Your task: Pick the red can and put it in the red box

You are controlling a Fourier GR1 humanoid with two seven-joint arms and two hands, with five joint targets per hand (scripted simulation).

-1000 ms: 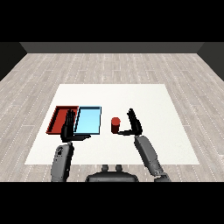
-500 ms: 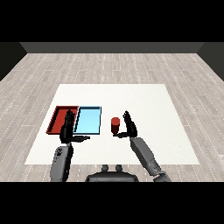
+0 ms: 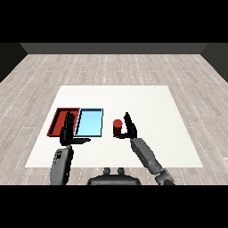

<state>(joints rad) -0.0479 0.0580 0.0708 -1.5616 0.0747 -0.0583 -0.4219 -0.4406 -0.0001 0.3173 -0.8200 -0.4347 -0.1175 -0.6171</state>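
Note:
The red can [image 3: 117, 127] stands upright on the white table [image 3: 147, 102], just right of the light blue tray [image 3: 90, 122]. My right hand [image 3: 129, 127] is right beside the can on its right, fingers straight and pointing up, thumb reaching toward the can's base; it does not hold the can. The red tray [image 3: 59, 120] lies at the left, next to the blue one. My left hand [image 3: 69, 130] is raised with straight fingers over the near edge between the two trays, covering part of the red tray, and holds nothing.
The two trays sit side by side in the left half of the table. The can is the only loose object. Bare tabletop stretches behind the can and to the right. A wooden floor surrounds the table.
My right hand has moved left, closing in on the can from its right side. The can, the trays and my left hand have stayed in place.

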